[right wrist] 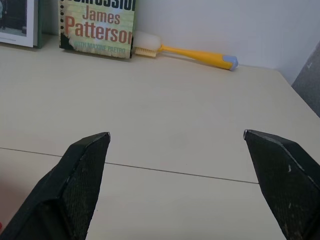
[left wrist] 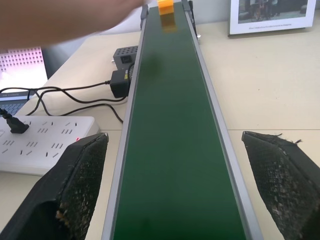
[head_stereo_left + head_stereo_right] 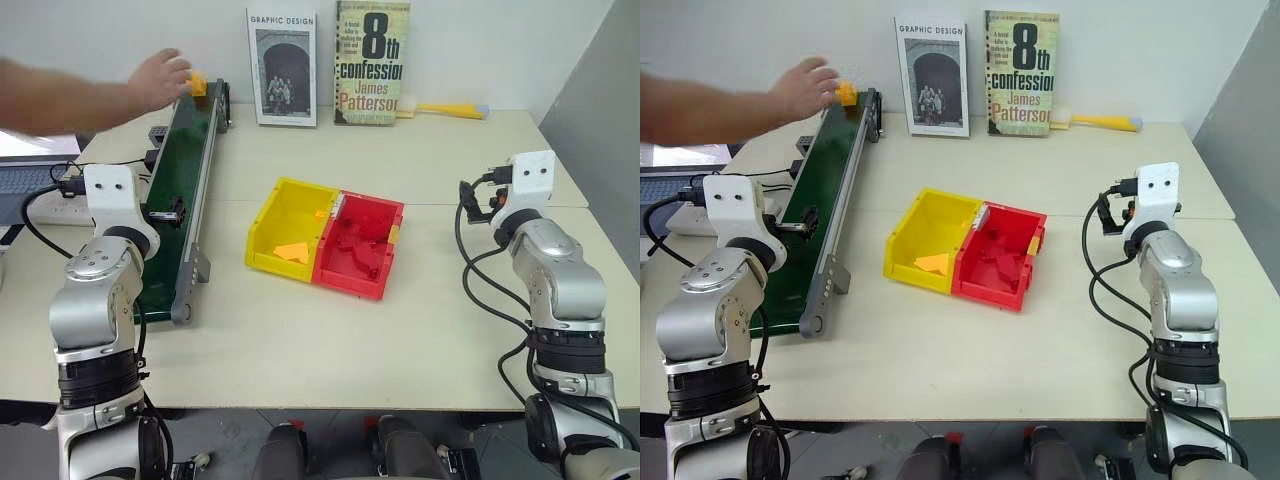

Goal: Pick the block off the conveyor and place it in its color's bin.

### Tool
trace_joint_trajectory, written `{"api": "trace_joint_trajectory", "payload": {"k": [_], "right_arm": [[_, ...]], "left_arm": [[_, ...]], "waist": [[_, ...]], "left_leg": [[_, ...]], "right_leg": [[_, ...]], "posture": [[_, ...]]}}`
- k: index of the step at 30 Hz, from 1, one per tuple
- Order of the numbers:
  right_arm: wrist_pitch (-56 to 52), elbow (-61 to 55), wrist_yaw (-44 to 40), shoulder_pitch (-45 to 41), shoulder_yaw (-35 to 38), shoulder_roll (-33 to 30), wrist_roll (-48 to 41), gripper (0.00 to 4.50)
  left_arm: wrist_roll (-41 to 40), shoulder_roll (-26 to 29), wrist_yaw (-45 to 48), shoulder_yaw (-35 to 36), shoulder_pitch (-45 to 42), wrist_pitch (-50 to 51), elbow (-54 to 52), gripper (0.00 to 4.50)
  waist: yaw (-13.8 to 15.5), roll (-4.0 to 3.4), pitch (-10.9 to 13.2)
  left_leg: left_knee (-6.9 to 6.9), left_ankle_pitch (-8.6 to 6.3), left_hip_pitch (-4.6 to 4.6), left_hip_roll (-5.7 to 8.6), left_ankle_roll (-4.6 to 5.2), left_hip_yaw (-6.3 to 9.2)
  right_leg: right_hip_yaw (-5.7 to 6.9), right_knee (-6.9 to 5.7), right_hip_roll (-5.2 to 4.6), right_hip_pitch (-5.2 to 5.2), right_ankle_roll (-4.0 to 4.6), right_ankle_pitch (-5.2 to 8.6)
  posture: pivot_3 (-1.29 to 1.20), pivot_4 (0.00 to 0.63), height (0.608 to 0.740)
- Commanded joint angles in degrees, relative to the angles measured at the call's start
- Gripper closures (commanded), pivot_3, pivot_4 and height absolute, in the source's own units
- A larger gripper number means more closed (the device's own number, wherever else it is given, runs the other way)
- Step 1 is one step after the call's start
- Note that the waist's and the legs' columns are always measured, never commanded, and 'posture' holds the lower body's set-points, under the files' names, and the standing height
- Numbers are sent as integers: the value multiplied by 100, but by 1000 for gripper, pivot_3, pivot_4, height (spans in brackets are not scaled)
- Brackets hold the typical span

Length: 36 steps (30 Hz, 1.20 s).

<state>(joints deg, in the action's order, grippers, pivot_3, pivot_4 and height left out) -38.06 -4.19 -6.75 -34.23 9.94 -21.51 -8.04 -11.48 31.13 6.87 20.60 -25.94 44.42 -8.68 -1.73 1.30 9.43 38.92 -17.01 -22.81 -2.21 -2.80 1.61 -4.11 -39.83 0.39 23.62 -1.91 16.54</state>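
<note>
1. Block [image 2: 166, 6] sits at the conveyor's [image 3: 185, 190] far end, a person's hand [image 3: 160, 80] beside it.
2. Left tool [image 2: 175, 185] spread wide over the belt, empty; right tool [image 1: 177, 185] spread, empty.
3. Nothing picked yet; yellow bin [image 3: 262, 232] mid-counter awaits the block.
</note>
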Motion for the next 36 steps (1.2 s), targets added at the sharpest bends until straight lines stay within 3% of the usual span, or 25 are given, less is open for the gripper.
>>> {"api": "trace_joint_trajectory", "payload": {"k": [1,26,36], "right_arm": [[102,-114,41,-113,111,1,-12,0],[161,-108,-325,-242,4,-126,-63,0],[-69,-571,-3246,-748,-586,-827,-1531,0]], "left_arm": [[53,58,-108,170,-104,-144,-135,30],[-83,-162,-278,327,-116,-545,-51,30],[-32,-270,-318,121,-226,-577,250,30]], "waist": [[0,0,0],[0,0,0],[-2,-1,1]], "left_leg": [[0,0,0,0,0,0],[-1,0,-1,-1,0,1],[-2,-1,-2,0,2,6]], "right_leg": [[0,0,0,0,0,0],[1,2,0,0,0,0],[7,13,1,-3,0,0]], "posture": [[0,150,740],[0,150,740],[0,150,740]]}}
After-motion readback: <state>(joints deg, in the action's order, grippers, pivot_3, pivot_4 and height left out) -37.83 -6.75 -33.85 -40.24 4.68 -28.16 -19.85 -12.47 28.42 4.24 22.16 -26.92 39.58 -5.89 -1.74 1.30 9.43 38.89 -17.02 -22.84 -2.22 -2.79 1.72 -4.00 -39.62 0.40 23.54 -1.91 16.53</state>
